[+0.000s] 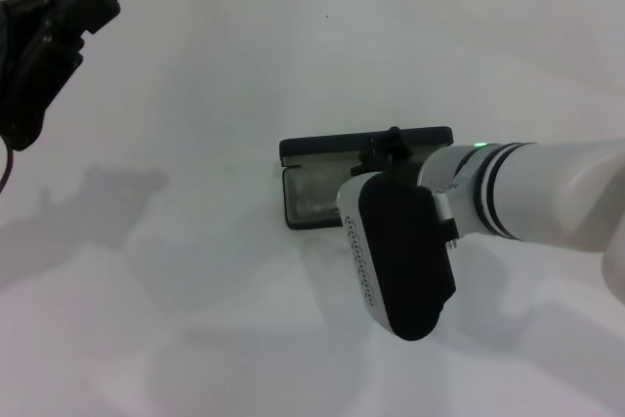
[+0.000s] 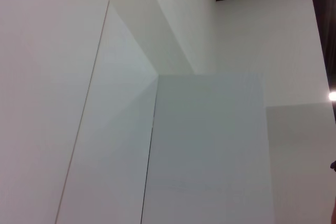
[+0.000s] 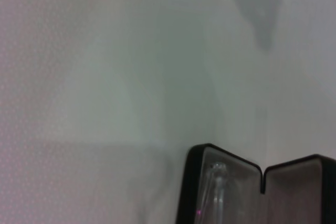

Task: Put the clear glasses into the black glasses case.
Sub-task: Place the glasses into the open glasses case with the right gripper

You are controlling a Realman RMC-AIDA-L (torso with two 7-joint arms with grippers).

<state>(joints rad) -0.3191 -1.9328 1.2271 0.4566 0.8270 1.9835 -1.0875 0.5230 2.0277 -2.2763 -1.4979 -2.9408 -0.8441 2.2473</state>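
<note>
Black glasses case [image 1: 322, 183] open on white table [image 1: 195, 319], clear glasses [image 3: 216, 192] lying inside lined base, right gripper [image 1: 391, 144] over case, finger state cannot tell, left gripper [image 1: 59, 21] raised far left, finger state unclear

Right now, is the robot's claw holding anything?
It cannot be told. The right claw is over the open black glasses case, hidden by its arm. The clear glasses lie inside. The left claw holds nothing.

I saw the case [image 3: 231, 182] open on the white table [image 3: 105, 103], lining grey, glasses [image 3: 216, 192] lying inside one half.
</note>
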